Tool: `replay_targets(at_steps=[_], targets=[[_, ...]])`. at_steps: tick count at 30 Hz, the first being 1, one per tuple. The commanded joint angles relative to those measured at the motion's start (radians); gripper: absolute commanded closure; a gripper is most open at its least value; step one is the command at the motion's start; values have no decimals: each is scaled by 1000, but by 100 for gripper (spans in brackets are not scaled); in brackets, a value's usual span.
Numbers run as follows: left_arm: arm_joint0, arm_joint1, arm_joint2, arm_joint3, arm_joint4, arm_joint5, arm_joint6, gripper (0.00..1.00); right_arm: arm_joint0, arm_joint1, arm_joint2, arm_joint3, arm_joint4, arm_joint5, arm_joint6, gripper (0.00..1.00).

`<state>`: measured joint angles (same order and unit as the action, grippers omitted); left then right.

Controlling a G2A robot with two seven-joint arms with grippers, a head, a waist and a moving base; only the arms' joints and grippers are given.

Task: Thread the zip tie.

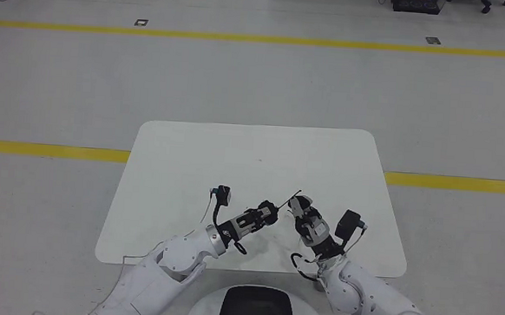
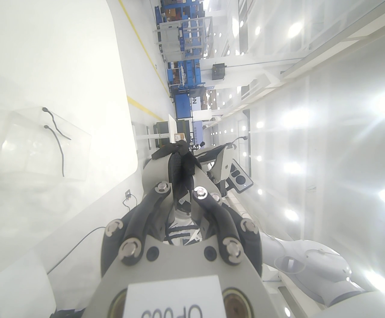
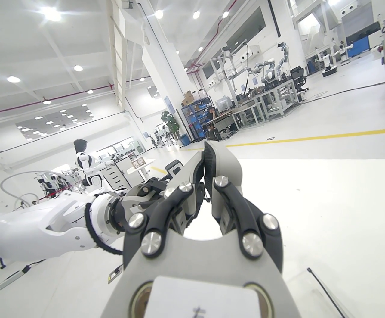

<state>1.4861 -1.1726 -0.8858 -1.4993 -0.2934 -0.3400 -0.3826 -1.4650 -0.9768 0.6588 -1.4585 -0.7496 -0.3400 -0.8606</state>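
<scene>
Two grippers: both are held above the table (image 1: pixel 253 149), about midway between its near and far edges and a little right of its middle, tips facing each other and just apart.
Left gripper (image 1: pixel 269 212): the jaws are pressed together and pinch one end of the zip tie; it points toward the right-hand edge of the table.
Right gripper (image 1: pixel 297 204): in its own wrist view the two dark pads (image 3: pixel 207 162) meet along their whole length, so the jaws are closed. I cannot tell whether the strap is caught between them.
Zip tie (image 1: pixel 290 200): a thin black strap, lifted off the surface. It runs from the left gripper's tip on a slant toward the far edge, passing just beside the right gripper's tip, with its free end sticking out beyond it.
Other ties (image 2: pixel 57 141): in the left wrist view, thin dark straps lie in what looks like a clear container (image 2: pixel 81 156). Its place against the table's edges cannot be made out.
Floor lines: one yellow stripe (image 1: pixel 53 150) runs out from both side edges of the table; a second (image 1: pixel 260 39) crosses the floor well beyond the far edge.
</scene>
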Motion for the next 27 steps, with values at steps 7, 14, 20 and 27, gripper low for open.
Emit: replay_targets(at_steps=[7, 14, 20, 27], targets=[[0, 0, 0, 0, 0, 0, 0, 100, 2, -2, -2, 7, 5, 0, 4, 100], [0, 0, 0, 0, 0, 0, 0, 100, 4, -3, 1, 17, 4, 0, 13, 100], [0, 0, 0, 0, 0, 0, 0, 100, -1, -7, 11, 26, -2, 0, 18, 100], [0, 0, 0, 0, 0, 0, 0, 100, -15, -7, 29, 30, -6, 0, 25, 100]])
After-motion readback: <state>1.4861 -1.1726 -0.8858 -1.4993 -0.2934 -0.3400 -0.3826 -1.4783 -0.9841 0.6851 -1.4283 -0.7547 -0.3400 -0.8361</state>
